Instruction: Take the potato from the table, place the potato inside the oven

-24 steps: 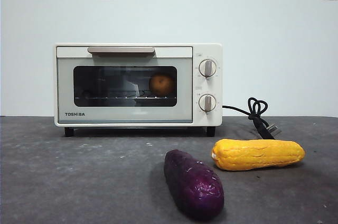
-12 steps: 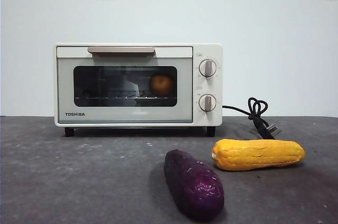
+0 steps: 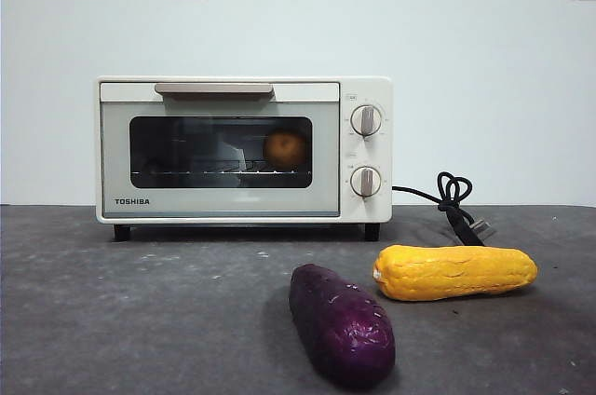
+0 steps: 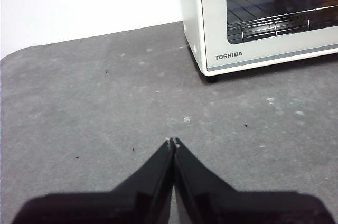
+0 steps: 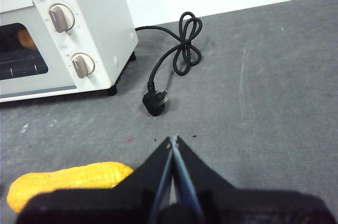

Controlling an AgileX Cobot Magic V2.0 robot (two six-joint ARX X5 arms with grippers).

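The potato (image 3: 285, 149) lies on the wire rack inside the cream-white oven (image 3: 242, 88), seen through its dark glass window; the oven door is closed. A sliver of the potato (image 5: 25, 38) also shows in the right wrist view. My left gripper (image 4: 172, 142) is shut and empty, hovering over the grey table (image 4: 95, 108) well in front of the oven's left corner (image 4: 203, 23). Over the table near the black plug (image 5: 155, 101), my right gripper (image 5: 172, 140) is likewise shut with nothing in it. Neither gripper shows in the front view.
A long purple sweet potato (image 3: 341, 322) lies on the table at the front. A bumpy yellow vegetable (image 3: 453, 271) lies right of it, also close beside the right gripper (image 5: 68, 180). The oven's black cord (image 3: 452, 197) coils at its right.
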